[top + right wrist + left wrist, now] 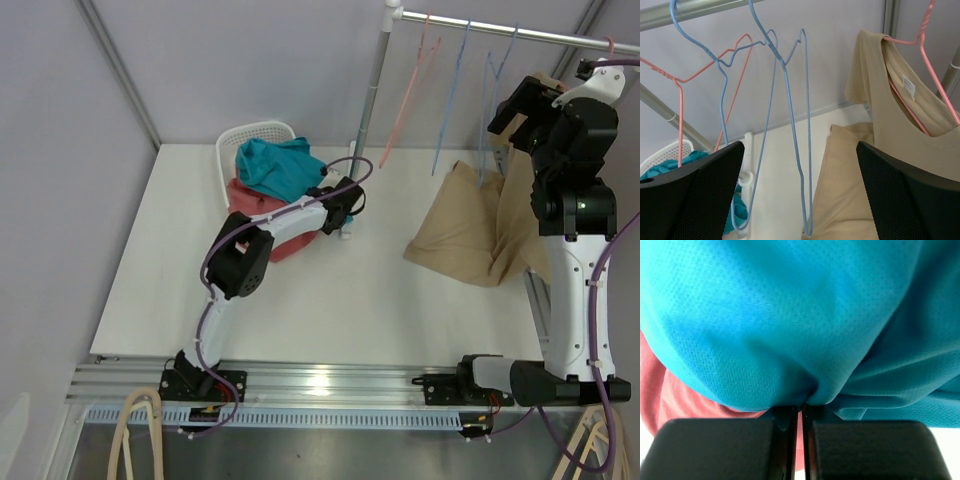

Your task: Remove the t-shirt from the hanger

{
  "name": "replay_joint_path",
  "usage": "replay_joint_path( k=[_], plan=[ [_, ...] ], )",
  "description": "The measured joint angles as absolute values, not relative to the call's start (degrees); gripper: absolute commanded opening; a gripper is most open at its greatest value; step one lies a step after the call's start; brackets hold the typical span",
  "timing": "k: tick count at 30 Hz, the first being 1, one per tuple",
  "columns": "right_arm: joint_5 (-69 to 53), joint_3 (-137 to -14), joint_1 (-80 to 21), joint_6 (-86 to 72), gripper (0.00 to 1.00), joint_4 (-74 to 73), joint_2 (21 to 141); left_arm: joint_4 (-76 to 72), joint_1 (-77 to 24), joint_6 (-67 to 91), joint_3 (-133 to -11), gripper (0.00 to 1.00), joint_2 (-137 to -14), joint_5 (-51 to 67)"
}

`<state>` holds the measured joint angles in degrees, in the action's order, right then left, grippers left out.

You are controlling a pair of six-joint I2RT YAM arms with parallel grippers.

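Note:
A tan t-shirt [480,230] hangs on a pink wire hanger [610,45] at the right end of the rail, its lower part draped on the table. In the right wrist view the shirt [900,130] and its hanger [935,85] are at the upper right. My right gripper [520,118] is open and empty, raised just left of the shirt's collar [799,150]. My left gripper [325,190] is at the white basket [255,132], shut on a teal t-shirt [275,165]; the jaws [803,407] pinch a fold of teal cloth [790,315].
A red garment [250,200] lies under the teal one in the basket. Empty hangers hang on the rail: one pink [410,85] and two blue [452,90], the blue ones right before my right gripper [790,125]. The rack's pole [370,90] stands beside the basket.

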<state>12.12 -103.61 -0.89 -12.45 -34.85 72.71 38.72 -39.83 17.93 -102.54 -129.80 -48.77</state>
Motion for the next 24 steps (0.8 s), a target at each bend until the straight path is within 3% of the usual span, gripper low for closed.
replay_joint_path(
  k=[13,24],
  plan=[
    [10.6,-103.2,-0.9,-13.5,0.99,-34.4,72.4,39.2,-38.8,14.4,-104.0,0.01,-115.0,-45.2],
    [9.5,-103.2,-0.9,-13.5,1.0,-34.4,72.4,44.3,-26.4,13.0,-136.5,0.01,-120.4,-41.5]
  ],
)
